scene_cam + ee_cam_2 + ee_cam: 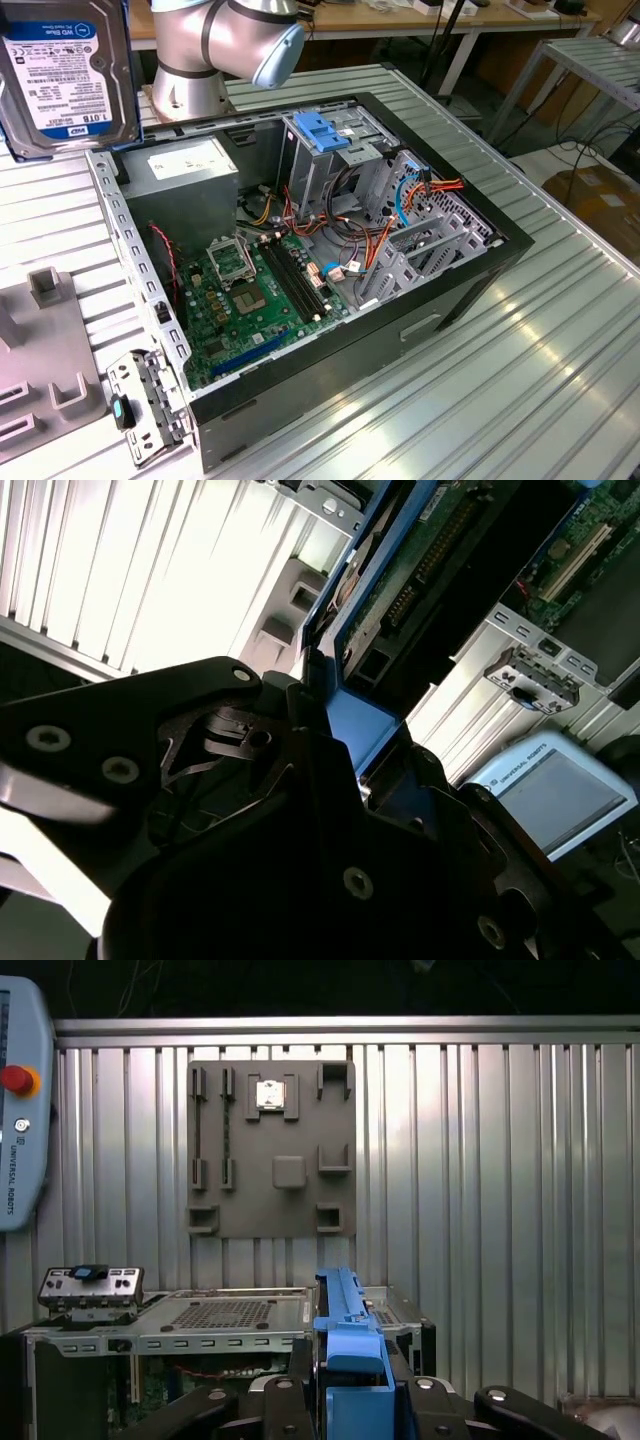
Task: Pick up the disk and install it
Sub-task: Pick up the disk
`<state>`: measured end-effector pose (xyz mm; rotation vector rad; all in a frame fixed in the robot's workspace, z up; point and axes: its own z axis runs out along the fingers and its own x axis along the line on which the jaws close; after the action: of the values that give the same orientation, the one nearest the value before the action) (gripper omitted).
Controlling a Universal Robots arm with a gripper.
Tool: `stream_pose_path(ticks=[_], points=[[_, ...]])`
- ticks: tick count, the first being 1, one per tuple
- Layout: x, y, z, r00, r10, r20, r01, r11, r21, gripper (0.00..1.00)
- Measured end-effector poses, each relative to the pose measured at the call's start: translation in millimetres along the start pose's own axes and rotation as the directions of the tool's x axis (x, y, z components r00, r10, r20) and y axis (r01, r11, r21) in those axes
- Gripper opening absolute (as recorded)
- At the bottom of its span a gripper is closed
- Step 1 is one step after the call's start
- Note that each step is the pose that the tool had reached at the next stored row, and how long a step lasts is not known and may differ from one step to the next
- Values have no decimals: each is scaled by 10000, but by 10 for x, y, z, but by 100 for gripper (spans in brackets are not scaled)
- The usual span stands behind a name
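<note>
Exterior view, disk (65, 75): held up, clear of computer case (330, 385);
Gripper (350, 1385): clamped on disk;
Risk: skewed entry could jam at drive cage (325, 150); cables (380, 240) may snag

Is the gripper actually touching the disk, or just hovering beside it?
Touching. In the first wrist view the gripper pinches the disk by its blue rail, with no gap on either side.

Silver disk (64, 76) with white-and-blue label (52, 95), green motherboard (245, 300), ribbed silver table (540, 370), black case (330, 385)
</note>
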<state>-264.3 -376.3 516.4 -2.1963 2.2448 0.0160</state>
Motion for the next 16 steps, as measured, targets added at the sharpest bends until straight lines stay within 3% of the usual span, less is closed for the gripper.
stream_pose_path(ticks=[16], points=[[-4, -250, 11, 10000, 0, -3, 0, 10000, 0, 37]])
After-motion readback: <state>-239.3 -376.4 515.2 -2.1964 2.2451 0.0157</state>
